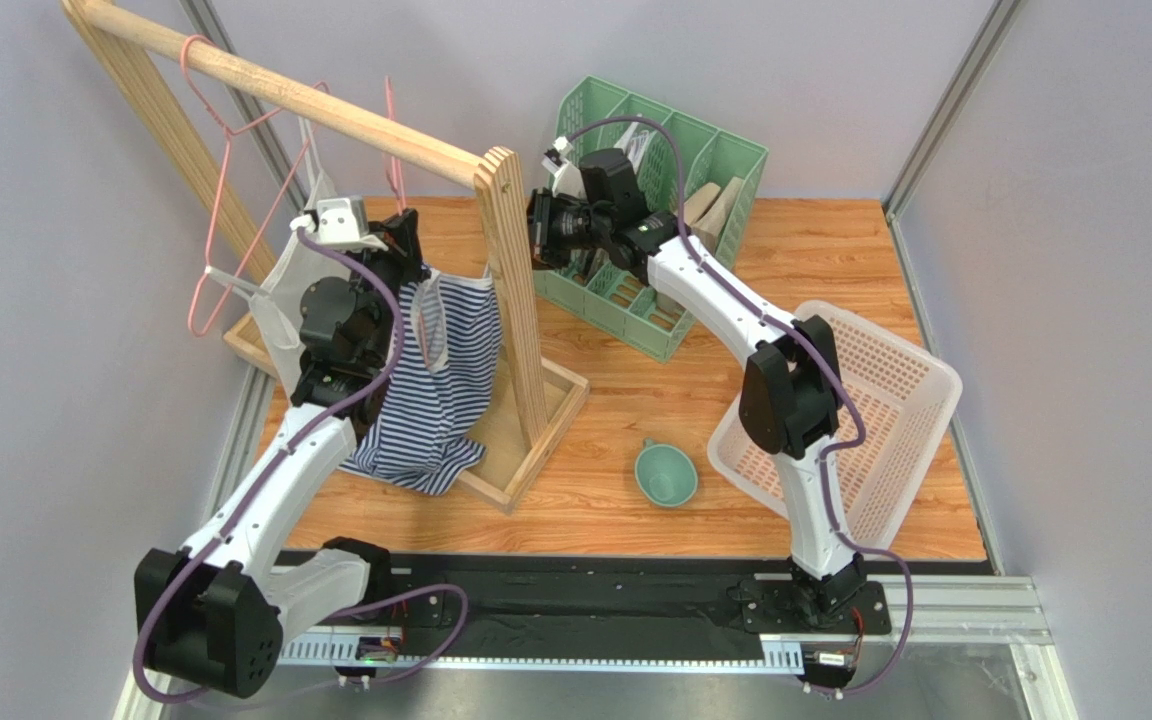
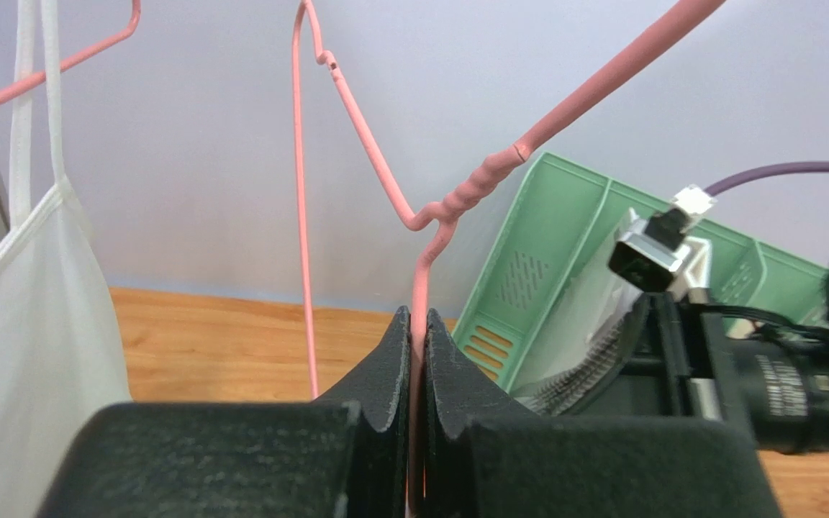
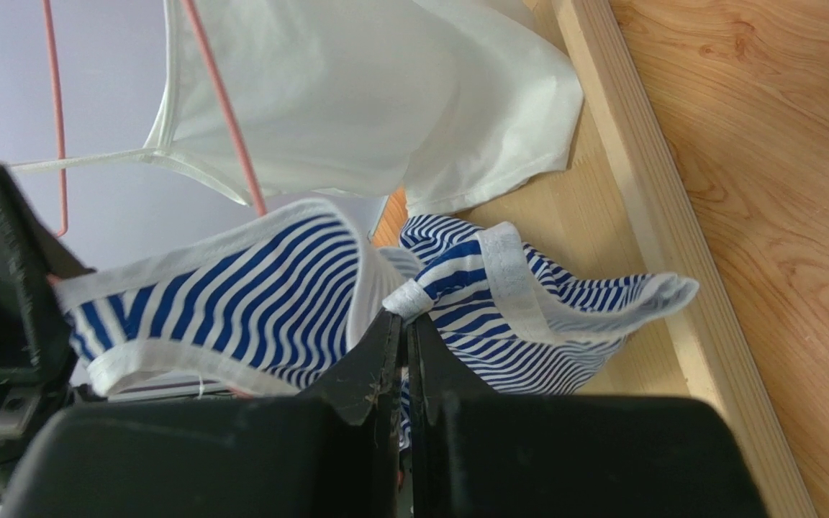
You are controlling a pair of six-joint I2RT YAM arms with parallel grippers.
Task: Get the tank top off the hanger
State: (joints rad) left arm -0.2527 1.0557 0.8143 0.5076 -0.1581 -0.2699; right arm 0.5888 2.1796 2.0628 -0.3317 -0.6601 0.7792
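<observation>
A blue-and-white striped tank top (image 1: pixel 447 375) hangs from a pink wire hanger (image 1: pixel 393 150) held off the wooden rail, its hem draped on the rack's base. My left gripper (image 1: pixel 399 237) is shut on the hanger's wire; in the left wrist view the pink wire (image 2: pixel 462 194) runs down between the closed fingertips (image 2: pixel 417 324). My right gripper (image 1: pixel 540 228) reaches in beside the rack's post. In the right wrist view it (image 3: pixel 406 324) is shut on a white-edged strap of the striped top (image 3: pixel 246 302).
A white tank top (image 1: pixel 285 293) hangs on a second pink hanger (image 1: pixel 222 225) at the left. The wooden rack post (image 1: pixel 507 285) stands between the arms. A green organizer (image 1: pixel 687 165), a white basket (image 1: pixel 883 390) and a teal bowl (image 1: pixel 666 471) sit to the right.
</observation>
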